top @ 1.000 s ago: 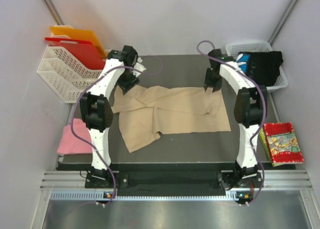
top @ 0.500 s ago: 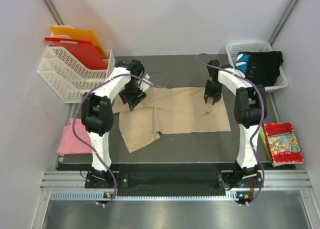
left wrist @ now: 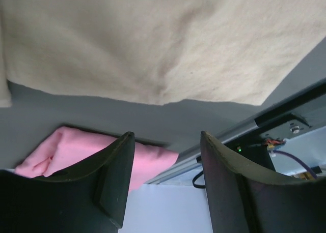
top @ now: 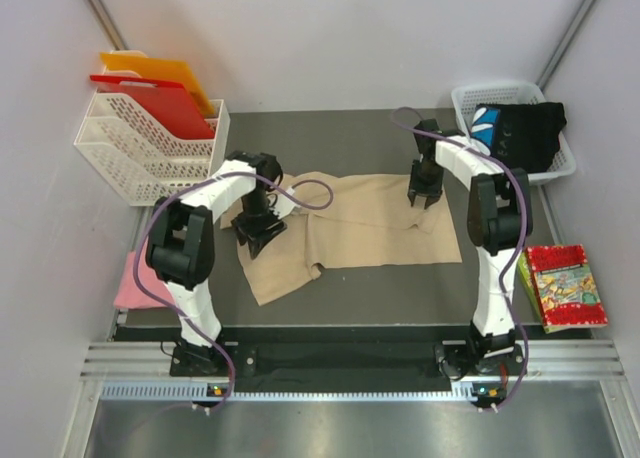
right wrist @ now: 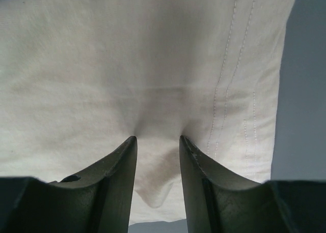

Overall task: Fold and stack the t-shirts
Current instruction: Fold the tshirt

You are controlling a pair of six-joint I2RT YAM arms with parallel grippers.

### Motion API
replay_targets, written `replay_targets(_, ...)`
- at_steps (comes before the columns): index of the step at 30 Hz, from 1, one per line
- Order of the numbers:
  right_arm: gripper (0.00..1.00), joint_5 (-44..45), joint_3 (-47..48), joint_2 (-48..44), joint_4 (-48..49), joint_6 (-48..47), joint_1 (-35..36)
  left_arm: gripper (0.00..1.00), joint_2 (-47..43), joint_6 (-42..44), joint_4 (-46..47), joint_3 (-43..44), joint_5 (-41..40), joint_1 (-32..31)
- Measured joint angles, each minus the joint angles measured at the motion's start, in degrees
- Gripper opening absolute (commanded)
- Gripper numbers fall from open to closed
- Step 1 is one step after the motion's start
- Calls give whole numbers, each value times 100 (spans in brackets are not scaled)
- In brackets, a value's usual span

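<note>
Left tool [top: 257, 230] moved nearer; basket [top: 470, 100] holds black shirt [top: 520, 133].

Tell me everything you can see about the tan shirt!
The tan shirt is soft, plain beige cloth, spread out wrinkly on the dark table, partly folded, with one flap hanging toward the front. Stitched seam lines run along its right edge. The right claw presses into it, bunching the cloth. The left claw hangs open above its left side.

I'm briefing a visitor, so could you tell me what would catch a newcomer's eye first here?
The beige t-shirt sprawls crumpled across the dark table's middle, the left gripper and right gripper poised over its two sides. Red and orange boards stand in a white rack far left.
</note>
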Motion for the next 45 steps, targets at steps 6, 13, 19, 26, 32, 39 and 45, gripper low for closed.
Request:
replay_targets(6,39,-24,369,203,-42,-35,-46,59,131,-203,570,-11,20,-199)
replay_targets(13,39,-39,448,223,-50,-37,-81,57,737,-313,1012,-153,20,-280)
replay_targets(19,40,-35,525,317,-72,-35,-210,57,684,-267,1086,-535,-243,-286)
replay_targets(26,40,-107,1071,734,-201,-33,-468,56,352,4,1115,-1292,-708,-24)
replay_targets(32,39,-326,1574,1034,-291,-35,-743,54,297,223,1025,-1576,-975,487)
replay_targets(39,43,-831,1646,1078,-315,-153,-979,52,516,321,804,-1344,-986,1071)
replay_targets(45,50,-1285,1545,977,-155,-232,-1025,52,1008,275,437,-566,-938,1029)
